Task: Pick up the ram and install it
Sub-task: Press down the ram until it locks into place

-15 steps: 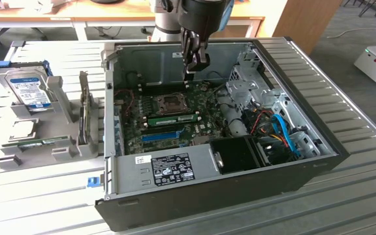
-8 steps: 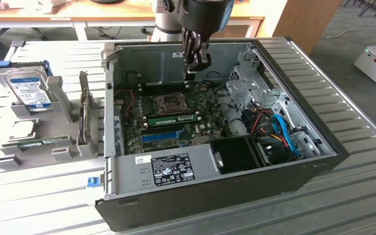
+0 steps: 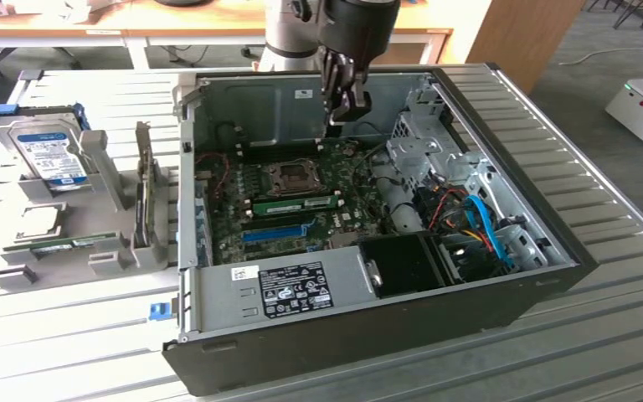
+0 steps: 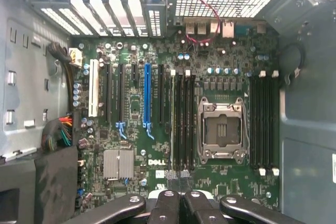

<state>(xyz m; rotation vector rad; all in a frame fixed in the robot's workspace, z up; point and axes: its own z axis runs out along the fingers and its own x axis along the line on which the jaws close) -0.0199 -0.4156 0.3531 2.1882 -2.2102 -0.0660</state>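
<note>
My gripper [image 3: 350, 111] hangs over the motherboard, up from the CPU socket [image 3: 295, 176] toward the case's back wall. Its fingers are pressed together with nothing between them. In the wrist view the two pads meet at the gripper [image 4: 178, 176], just off the socket's [image 4: 221, 129] corner.

The ram [image 3: 299, 203] stands in the memory slot farthest from the CPU socket, on the side facing the blue slot strip [image 3: 275, 232]. From the wrist it shows edge-on as a thin pale line [image 4: 172, 124]. It looks level to me, but I cannot tell whether the latches at its ends have snapped home.

That is my main worry. If one end sits high, the stick is only resting in the slot, and any knock tilts it or bends its contacts.

The socket is the second hazard. Its frame is bare, with no cooler over it, and my closed fingers are near. A small sideways drift while low puts metal on that exposed area.

Pressing the ram off-centre is a third risk, because it would rock the stick rather than seat it.

Well away from the socket, outside the case, a grey holder [image 3: 107, 261] carries a thin greenish strip [image 3: 70, 244]. I cannot tell what it is, and mistaking it for the task's piece would send me wrong.
</note>
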